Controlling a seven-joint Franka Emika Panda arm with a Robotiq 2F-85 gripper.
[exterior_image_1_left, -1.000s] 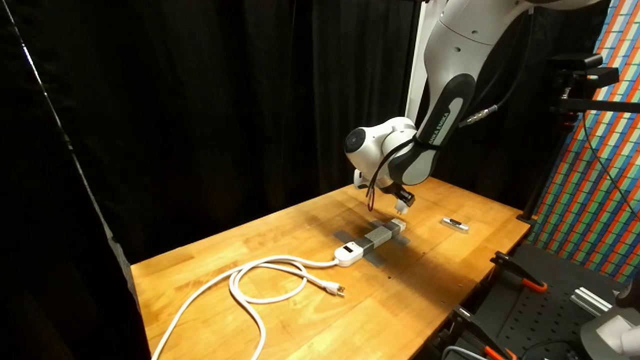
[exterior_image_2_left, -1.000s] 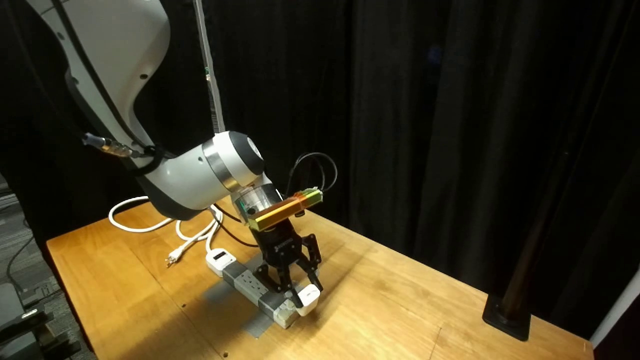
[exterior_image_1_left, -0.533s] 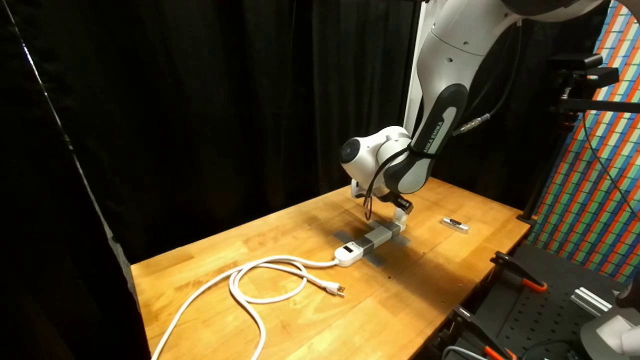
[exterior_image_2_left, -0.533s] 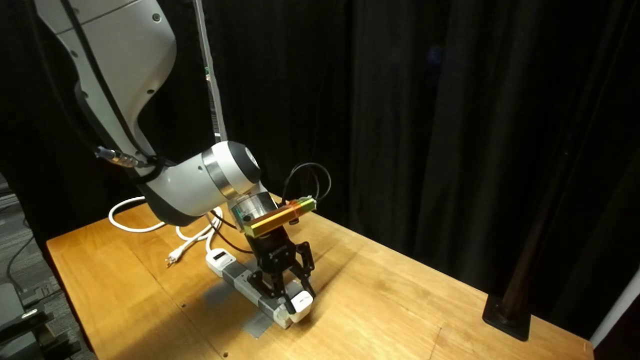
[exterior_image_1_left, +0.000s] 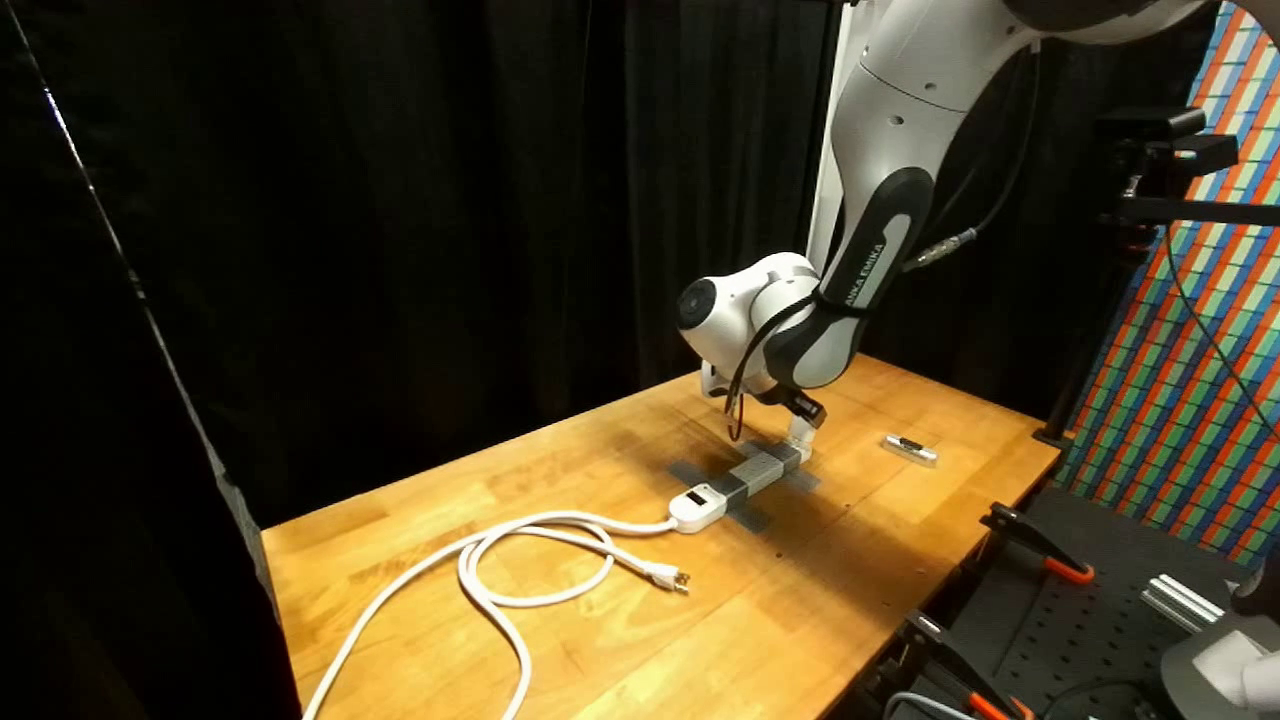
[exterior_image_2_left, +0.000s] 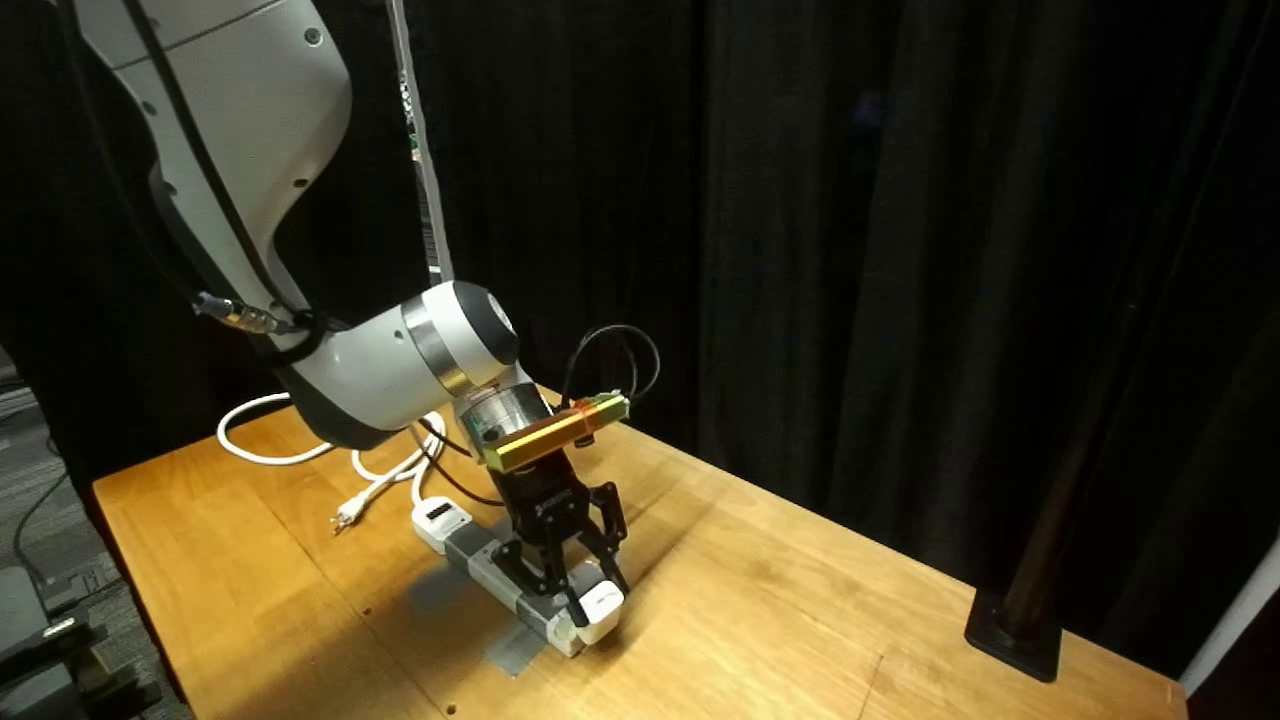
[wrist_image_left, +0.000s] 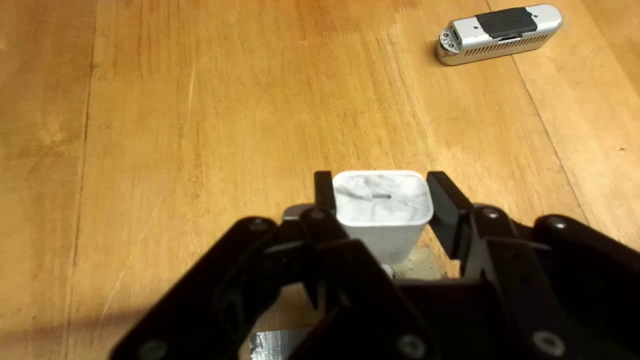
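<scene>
Charger (wrist_image_left: 382, 212), white, pinched btwn the jaws, just below & R of wrist-view centre, its top face wider L–R, across the gap. It's over the upper-R end of the power strip (exterior_image_1_left: 757, 472) in an ext. view; seated or not, can't tell. Both ext. views show the cord (exterior_image_1_left: 560, 517); wrist view doesn't.

wrist view, from the gripper (wrist_image_left: 382, 192): bare tabletop (wrist_image_left: 215, 115) offers passage at 9 through 12 o'clock; silver vented module (wrist_image_left: 500, 34) obstructs at 1 o'clock. in an exterior view, taped power strip (exterior_image_1_left: 757, 472) bars low travel toward 8 o'clock, white cord (exterior_image_1_left: 566, 517) looped beyond; black curtain (exterior_image_1_left: 450, 250) closes 10 o'clock. in an exterior view, black post base (exterior_image_2_left: 1015, 640) at 3 o'clock, well apart.
</scene>
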